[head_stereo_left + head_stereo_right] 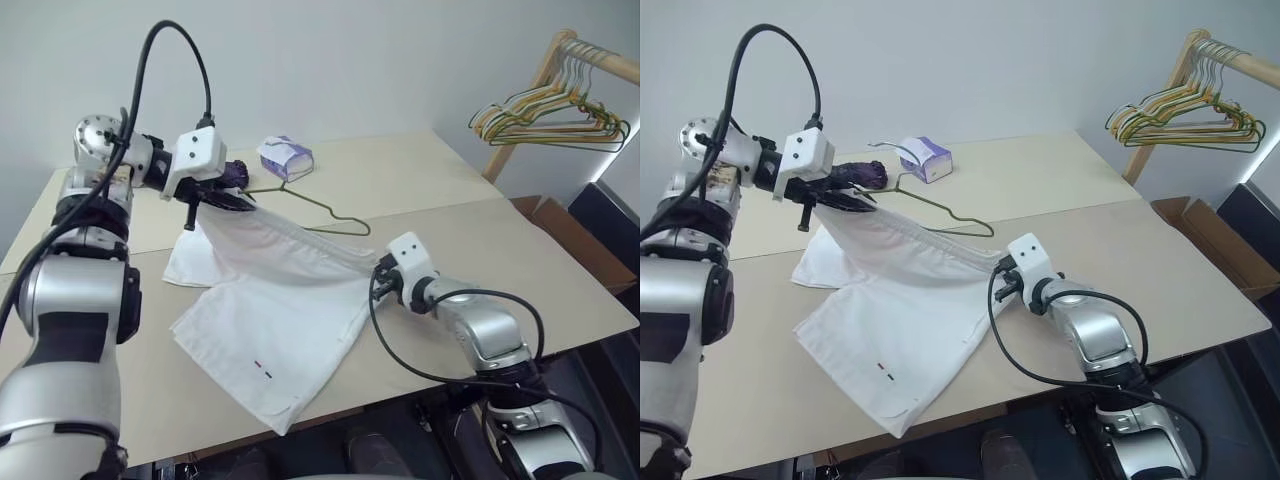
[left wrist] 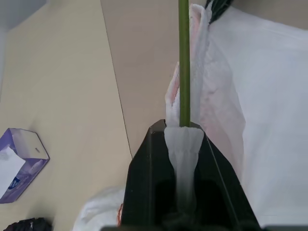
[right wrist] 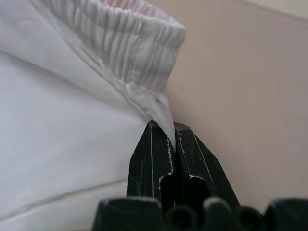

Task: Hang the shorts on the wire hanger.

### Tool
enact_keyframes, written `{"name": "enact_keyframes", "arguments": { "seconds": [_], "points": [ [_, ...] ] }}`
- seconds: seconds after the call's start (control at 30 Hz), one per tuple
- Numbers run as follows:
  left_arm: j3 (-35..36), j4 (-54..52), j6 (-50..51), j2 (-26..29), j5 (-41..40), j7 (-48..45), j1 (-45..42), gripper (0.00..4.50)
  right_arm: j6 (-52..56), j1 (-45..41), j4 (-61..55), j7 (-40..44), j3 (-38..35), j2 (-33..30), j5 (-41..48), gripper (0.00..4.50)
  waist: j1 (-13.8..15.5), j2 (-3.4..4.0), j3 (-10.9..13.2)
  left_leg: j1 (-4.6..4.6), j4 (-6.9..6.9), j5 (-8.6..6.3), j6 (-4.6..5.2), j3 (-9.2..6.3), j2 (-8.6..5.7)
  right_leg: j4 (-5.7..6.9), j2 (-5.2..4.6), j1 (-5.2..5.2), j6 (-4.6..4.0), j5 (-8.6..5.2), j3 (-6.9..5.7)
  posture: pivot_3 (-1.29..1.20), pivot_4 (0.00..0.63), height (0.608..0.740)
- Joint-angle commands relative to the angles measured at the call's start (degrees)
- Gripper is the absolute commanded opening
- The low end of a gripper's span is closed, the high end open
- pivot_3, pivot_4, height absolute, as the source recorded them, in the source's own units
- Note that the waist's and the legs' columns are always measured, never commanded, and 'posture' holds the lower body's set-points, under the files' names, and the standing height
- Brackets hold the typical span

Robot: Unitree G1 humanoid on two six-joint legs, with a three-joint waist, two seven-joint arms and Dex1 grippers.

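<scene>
**Observer:** What's nearest you?

**Me:** My right gripper (image 3: pixel 174 139), fingers pressed together on a fold of the shorts (image 1: pixel 280 310) at one end of the gathered waistband. My left gripper (image 2: pixel 183 132) is clamped on the other end of the waistband, with the wire hanger (image 2: pixel 183 57) pinched in alongside the cloth.

**Observer:** So where does that leave the job?

**Me:** Partway, I'd judge. Both waistband ends are in hand and the wire runs along the band, but the shorts aren't hanging: the two legs lie spread on the table (image 1: pixel 470 240), the small dark-and-red mark near the close hem.

**Observer:** Which way do things run?

**Me:** The waistband stretches between my grippers, high on my left, low on my right. The hanger follows that line; its bare end lies past the band, near the tissue box (image 1: pixel 286 157). The legs trail toward me.
</scene>
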Motion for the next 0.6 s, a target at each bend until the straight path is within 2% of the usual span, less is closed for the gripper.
{"name": "enact_keyframes", "arguments": {
  "seconds": [0.03,0.2,0.4,0.53,0.6],
  "points": [
    [1.52,-3.33,0.05,3.07,-3.11,-0.22,1.34,0.04,-1.31,0.27,-0.44,0.12,-2.39,-3.61,-2.42,0.05,0.00,0.00,0.00,0.00,0.00,0.00,0.00,0.00,0.00,0.00,0.00,0.01,0.00,0.00,0.01,-0.17,0.000,0.740],
    [1.35,-5.06,1.56,3.65,-4.86,-0.22,3.73,0.04,-2.79,0.28,-0.71,0.97,-1.97,-6.12,-2.98,0.05,0.00,0.00,0.00,0.01,0.02,0.00,0.00,0.00,0.00,0.00,-0.01,0.03,0.00,0.00,0.01,-0.17,0.000,0.740],
    [-1.26,-4.64,-1.65,4.75,1.42,4.63,5.25,0.04,-4.74,-0.83,-2.23,1.66,-1.61,-8.61,-3.90,0.05,0.07,0.00,0.00,0.02,0.02,0.00,0.00,0.00,-0.02,0.00,-0.01,0.05,0.00,0.00,0.01,-0.17,0.000,0.740],
    [-0.88,-4.38,-1.55,4.10,1.66,4.74,5.61,0.04,-3.84,-2.29,-4.62,2.43,-1.83,-9.99,-3.87,0.05,0.10,0.00,0.00,0.03,0.03,0.00,0.00,0.00,-0.01,-0.01,-0.01,0.05,0.00,0.00,0.00,-0.17,0.000,0.740],
    [-0.99,-4.67,-1.63,3.68,2.13,6.33,5.73,0.04,-4.80,-3.92,-7.12,4.55,0.53,-12.87,-5.60,0.05,0.14,0.00,0.00,0.03,0.03,0.00,0.00,0.00,-0.02,-0.01,-0.01,0.05,0.00,0.00,0.01,-0.17,0.000,0.740]
  ]
}}
